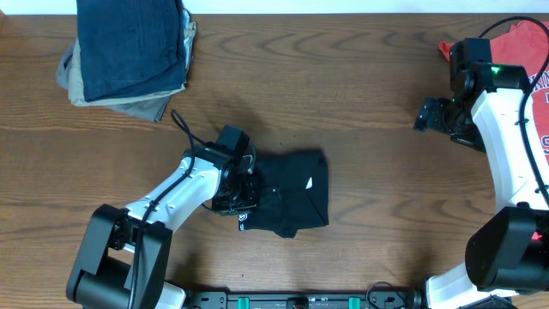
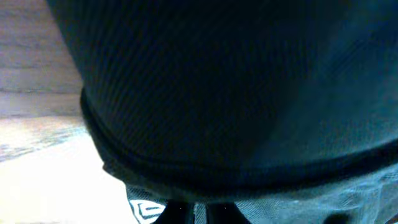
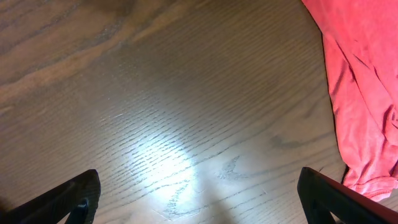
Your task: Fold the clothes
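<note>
While the left gripper (image 1: pixel 247 199) pinches the folded black fabric T-shirt (image 1: pixel 300 190), we see the right gripper (image 1: pixel 427 114) spread wide over the brown wooden table (image 1: pixel 343 86).

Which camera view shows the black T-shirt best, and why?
Overhead: most of the black T-shirt shows, a folded bundle on the table. The left wrist view sits so close that dark, blurred fabric fills most of it. The right wrist view shows none of it, only the table and a red garment.
</note>
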Available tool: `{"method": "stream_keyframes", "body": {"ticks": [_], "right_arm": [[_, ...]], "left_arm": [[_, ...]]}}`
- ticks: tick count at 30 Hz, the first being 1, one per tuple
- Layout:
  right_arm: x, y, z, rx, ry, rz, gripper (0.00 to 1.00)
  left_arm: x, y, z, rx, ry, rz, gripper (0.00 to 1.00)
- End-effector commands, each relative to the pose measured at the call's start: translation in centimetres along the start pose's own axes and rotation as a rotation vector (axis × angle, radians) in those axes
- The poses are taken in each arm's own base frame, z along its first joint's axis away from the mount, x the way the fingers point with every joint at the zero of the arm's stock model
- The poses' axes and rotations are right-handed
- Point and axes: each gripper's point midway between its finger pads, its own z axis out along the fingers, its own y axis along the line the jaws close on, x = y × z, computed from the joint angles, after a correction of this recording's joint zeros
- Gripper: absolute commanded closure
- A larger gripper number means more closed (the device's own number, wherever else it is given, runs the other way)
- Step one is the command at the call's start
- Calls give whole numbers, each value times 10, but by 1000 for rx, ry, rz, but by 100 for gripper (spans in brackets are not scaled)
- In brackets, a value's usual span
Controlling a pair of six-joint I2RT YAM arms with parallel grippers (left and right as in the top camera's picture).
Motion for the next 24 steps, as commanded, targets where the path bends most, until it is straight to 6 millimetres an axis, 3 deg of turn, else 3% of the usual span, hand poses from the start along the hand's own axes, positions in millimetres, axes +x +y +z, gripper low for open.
{"method": "stream_keyframes", "body": {"ticks": [1,5,7,8,9,10,11,12,16,20,24], "right_arm": [[-3,-4,-2,3,-11,2,1],[-3,-4,-2,3,-12,2,1],[-3,-4,-2,3,-12,2,1],[-3,-4,-2,3,-11,2,1],[-3,-4,-2,3,-11,2,1],[-3,-4,-2,3,-11,1,1],[-3,-4,-2,3,-11,2,1],[-3,-4,-2,3,-11,2,1],[-3,-4,-2,3,-11,2,1],[-3,-4,-2,3,-11,2,1],[-3,-4,-2,3,-11,1,1]], "left_arm": [[-2,-1,-11,-14,-17,3,92],[-7,-16,-39,12,-73,30,91],[-12,-25,-55,35,-130,70,84],[-17,-28,-64,44,-170,86,75],[-22,-27,-73,36,-216,92,59],[-27,-23,-80,21,-260,91,30],[-33,-16,-88,-10,-307,81,9],[-37,-9,-94,-39,-343,69,1],[-44,21,-110,-98,-394,-22,2],[-49,51,-108,-98,-374,-135,2],[-42,39,-88,74,-271,-48,2]]}}
